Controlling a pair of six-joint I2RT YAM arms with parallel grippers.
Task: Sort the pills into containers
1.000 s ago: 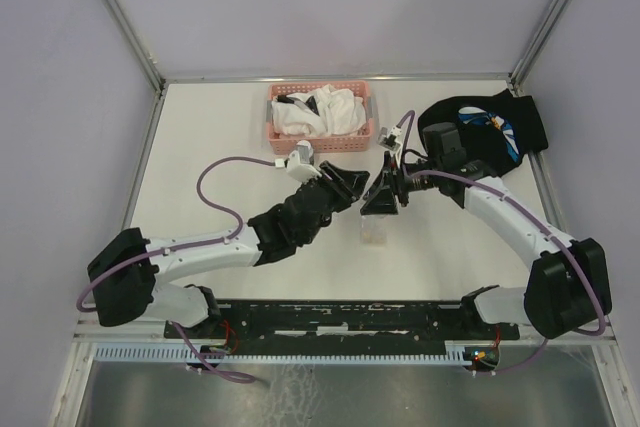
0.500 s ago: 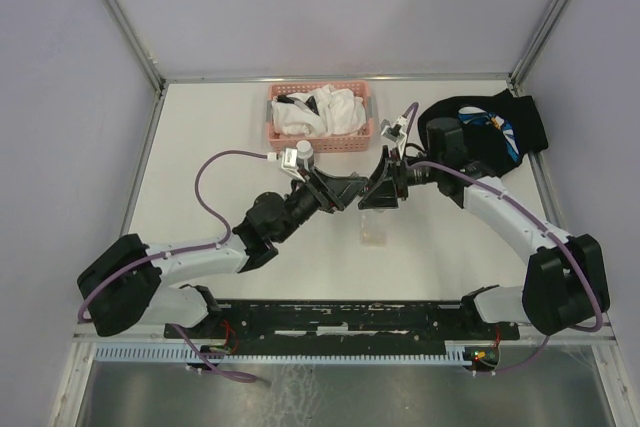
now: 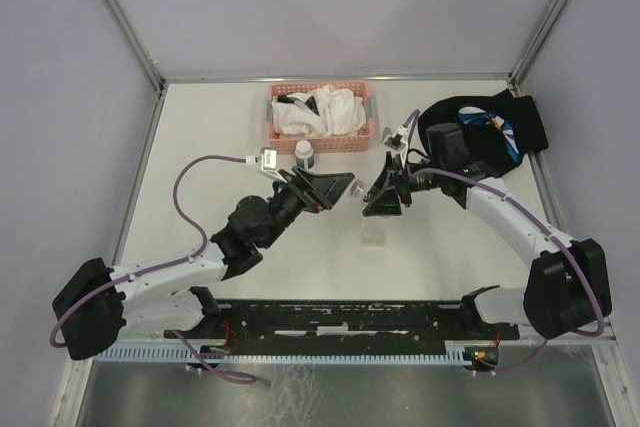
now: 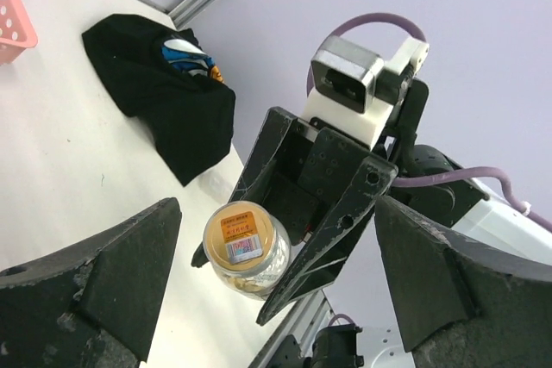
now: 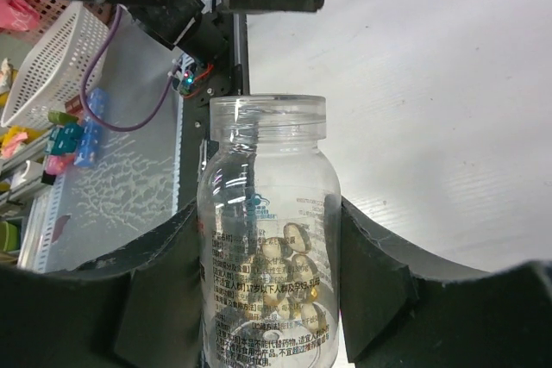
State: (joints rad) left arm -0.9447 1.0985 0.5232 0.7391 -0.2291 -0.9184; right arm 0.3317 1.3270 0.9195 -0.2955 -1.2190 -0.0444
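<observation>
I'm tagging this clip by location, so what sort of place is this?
Probably a robotics lab test cell: a white table boxed in by lilac panels on aluminium posts, with two arms bolted to a rail and a staged pill bottle.

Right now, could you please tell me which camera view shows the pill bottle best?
The right wrist view: the pill bottle fills the centre, mouth closed, pills visible inside, gripped in the right claw. The left wrist view shows only one round end; from the top external view the claw largely hides it.
</observation>
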